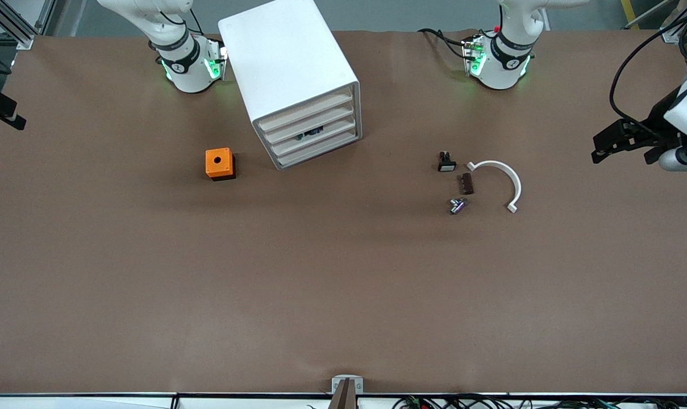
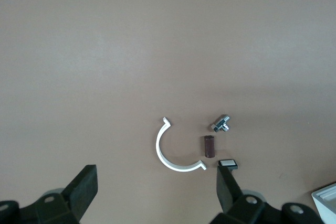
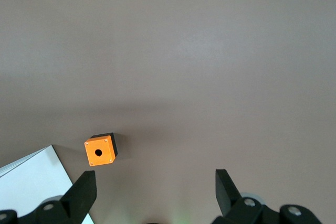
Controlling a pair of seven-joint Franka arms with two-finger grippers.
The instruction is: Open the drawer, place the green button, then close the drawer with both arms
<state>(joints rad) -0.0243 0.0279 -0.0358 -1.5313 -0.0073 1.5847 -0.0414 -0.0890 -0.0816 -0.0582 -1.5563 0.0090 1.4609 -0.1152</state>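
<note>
Nearest the front camera, we see only bare brown table. Farther in, toward the left arm's end, lies a loose cluster: a small metal fitting, then a brown block beside a white half-ring, then a black-and-white switch part. Toward the right arm's end, about level with the switch part, stands the orange box, hole upward, close to the white cabinet. All three of the cabinet's drawers look pushed in. The drawer, third from the top, holds the button: we can just make out a green and blue speck over its low cream front. We cannot see into the other drawers. The left gripper hangs over the table at the left arm's end, jaws wide apart and holding nothing, looking down on the cluster. The right gripper hangs over the right arm's end, jaws likewise spread and empty, above the orange box and the cabinet's corner.
</note>
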